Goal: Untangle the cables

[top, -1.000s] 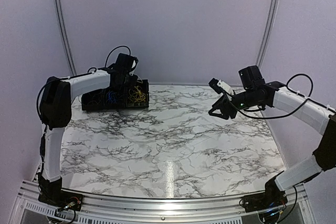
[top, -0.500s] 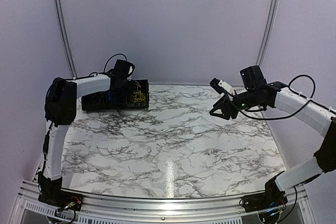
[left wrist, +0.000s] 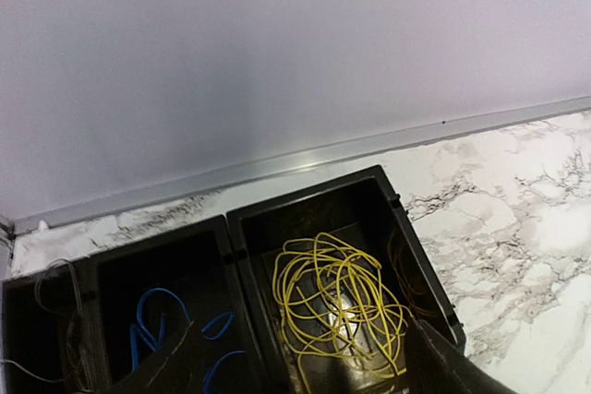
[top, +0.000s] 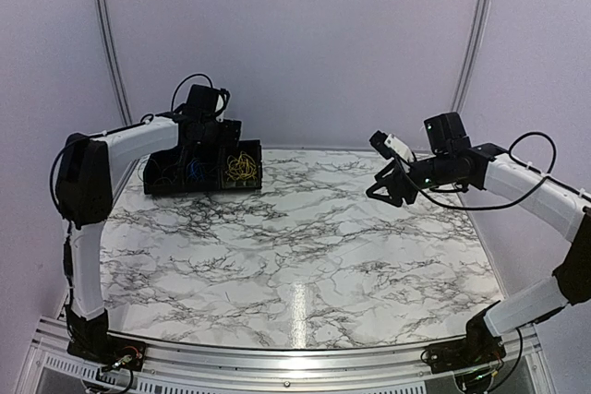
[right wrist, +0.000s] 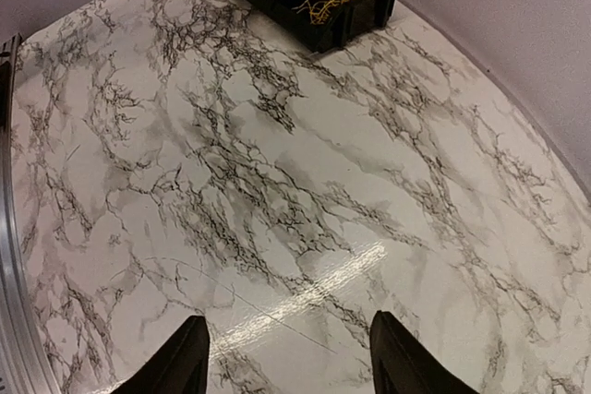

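A black compartment tray (top: 199, 189) sits at the table's back left. Yellow cables (top: 242, 167) lie coiled in its right compartment, and blue cables (top: 194, 171) fill the middle one. My left gripper (top: 214, 136) hovers just above the tray, open and empty. In the left wrist view the yellow cables (left wrist: 342, 297) lie loose between the spread fingers of the left gripper (left wrist: 305, 362), with blue cables (left wrist: 162, 320) and pale wires (left wrist: 55, 320) to the left. My right gripper (top: 383, 189) hangs open and empty over the table's right side, far from the tray (right wrist: 351, 20).
The marble table (top: 295, 256) spreads between the arms. A thin line (right wrist: 231, 297) runs across the marble below the right gripper (right wrist: 294, 343); I cannot tell whether it is a wire or a mark. Walls close the back and both sides.
The left gripper has opened and risen slightly; the yellow cables stay in the tray. The right gripper's fingers have spread wider.
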Tool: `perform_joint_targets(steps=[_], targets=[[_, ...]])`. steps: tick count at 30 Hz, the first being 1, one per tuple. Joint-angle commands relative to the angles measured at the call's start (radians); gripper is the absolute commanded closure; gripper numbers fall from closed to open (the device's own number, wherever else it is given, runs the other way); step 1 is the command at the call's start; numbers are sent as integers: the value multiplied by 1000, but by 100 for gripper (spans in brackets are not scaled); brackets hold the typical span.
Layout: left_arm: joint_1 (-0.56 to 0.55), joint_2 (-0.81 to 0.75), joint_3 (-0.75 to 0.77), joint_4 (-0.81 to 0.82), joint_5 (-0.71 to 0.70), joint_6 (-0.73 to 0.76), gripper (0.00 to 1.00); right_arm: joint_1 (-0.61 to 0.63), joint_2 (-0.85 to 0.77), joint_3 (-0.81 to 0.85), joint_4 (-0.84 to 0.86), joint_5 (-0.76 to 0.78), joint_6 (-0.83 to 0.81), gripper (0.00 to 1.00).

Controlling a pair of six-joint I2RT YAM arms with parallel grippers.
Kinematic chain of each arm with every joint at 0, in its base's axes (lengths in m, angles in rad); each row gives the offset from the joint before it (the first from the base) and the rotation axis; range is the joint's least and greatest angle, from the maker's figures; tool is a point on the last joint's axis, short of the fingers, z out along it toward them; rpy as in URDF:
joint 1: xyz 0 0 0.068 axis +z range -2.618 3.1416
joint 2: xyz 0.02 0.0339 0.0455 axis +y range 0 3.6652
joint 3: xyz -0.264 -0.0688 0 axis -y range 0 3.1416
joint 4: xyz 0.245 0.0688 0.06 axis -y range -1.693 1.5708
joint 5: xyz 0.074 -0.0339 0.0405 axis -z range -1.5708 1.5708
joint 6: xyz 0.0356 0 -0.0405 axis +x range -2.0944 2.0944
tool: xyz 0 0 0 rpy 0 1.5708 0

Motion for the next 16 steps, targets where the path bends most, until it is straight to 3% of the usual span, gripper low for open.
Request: perform_joint_targets(steps=[1, 3, 7, 10, 12, 16], targets=[[-3, -192, -73, 32, 10, -82, 2, -9, -43, 13, 161, 53, 28, 37], [-5, -258, -122, 16, 43, -120, 1, -9, -45, -8, 254, 119, 70, 32], [-6, -371, -181, -90, 137, -229, 1, -9, -22, 7, 427, 358, 208, 9], [-15, -443, -221, -166, 324, -190, 1, -9, 16, 90, 465, 533, 264, 6], [-59, -513, -269, -171, 243, -163, 1, -9, 30, 148, 460, 603, 286, 5], [-179, -623, -363, -151, -74, -67, 1, -9, 21, 153, 462, 658, 312, 5]])
